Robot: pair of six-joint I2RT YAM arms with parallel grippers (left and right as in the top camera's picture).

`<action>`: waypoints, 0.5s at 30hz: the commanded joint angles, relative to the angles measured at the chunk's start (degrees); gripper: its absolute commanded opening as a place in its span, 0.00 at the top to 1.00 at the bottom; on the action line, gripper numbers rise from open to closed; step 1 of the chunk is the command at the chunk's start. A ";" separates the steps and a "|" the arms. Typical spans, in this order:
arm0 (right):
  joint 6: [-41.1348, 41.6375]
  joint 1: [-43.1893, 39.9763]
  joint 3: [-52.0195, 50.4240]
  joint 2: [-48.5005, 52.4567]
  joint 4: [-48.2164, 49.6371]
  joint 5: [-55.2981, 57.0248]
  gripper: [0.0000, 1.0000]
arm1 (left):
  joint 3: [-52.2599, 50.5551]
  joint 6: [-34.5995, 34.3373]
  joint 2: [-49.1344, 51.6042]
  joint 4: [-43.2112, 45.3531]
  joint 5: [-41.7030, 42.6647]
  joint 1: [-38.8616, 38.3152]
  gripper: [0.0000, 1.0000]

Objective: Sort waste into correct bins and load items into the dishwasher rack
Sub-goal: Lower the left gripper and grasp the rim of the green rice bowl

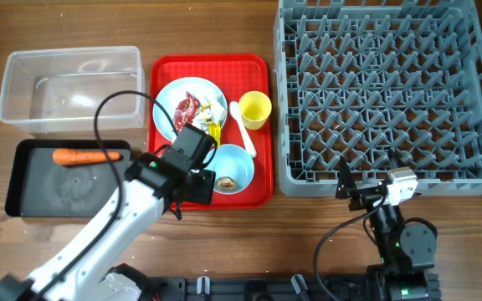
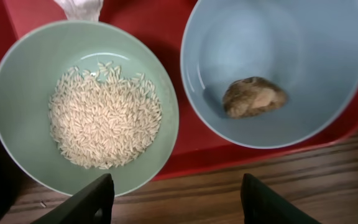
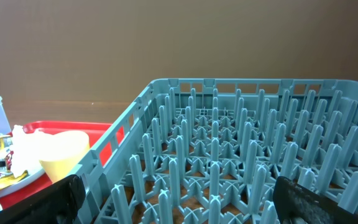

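The left gripper point(image 2: 179, 208) is partly open and holds nothing. Its two dark fingertips point(image 2: 98, 199) show over the wooden table point(image 2: 328, 168), just off the near edge of the red serving tray point(image 2: 154, 18). Just beyond them, side by side on the tray's near edge, sit a pale green bowl point(image 2: 17, 81) holding white rice grains point(image 2: 104, 118) and a light blue bowl point(image 2: 278, 50) holding a small brown lump point(image 2: 253, 98).

The overhead view hides the green bowl under the left arm. It does show an orange carrot point(image 1: 84, 155) lying in the black tray point(image 1: 23, 196), with the clear plastic tub point(image 1: 15, 92) behind that tray. On the serving tray it shows a light blue plate point(image 1: 167, 104) with red and yellow wrappers point(image 1: 188, 109), a white spoon point(image 1: 243, 125) and a small yellow cup point(image 1: 254, 109).

The right gripper point(image 3: 188, 205) is wide open and empty, at the near wall of the grey dishwasher rack point(image 3: 241, 118) and apart from it.
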 commanded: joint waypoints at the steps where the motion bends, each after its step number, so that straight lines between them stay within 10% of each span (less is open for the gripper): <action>1: 0.83 -0.22 -0.07 -0.15 0.22 0.20 0.00 | -1.05 -0.26 5.25 1.27 -1.46 -0.15 0.35; 15: 0.81 -0.22 -0.07 -0.15 0.22 0.20 0.01 | -1.16 -0.31 14.01 6.01 -6.01 -0.09 0.52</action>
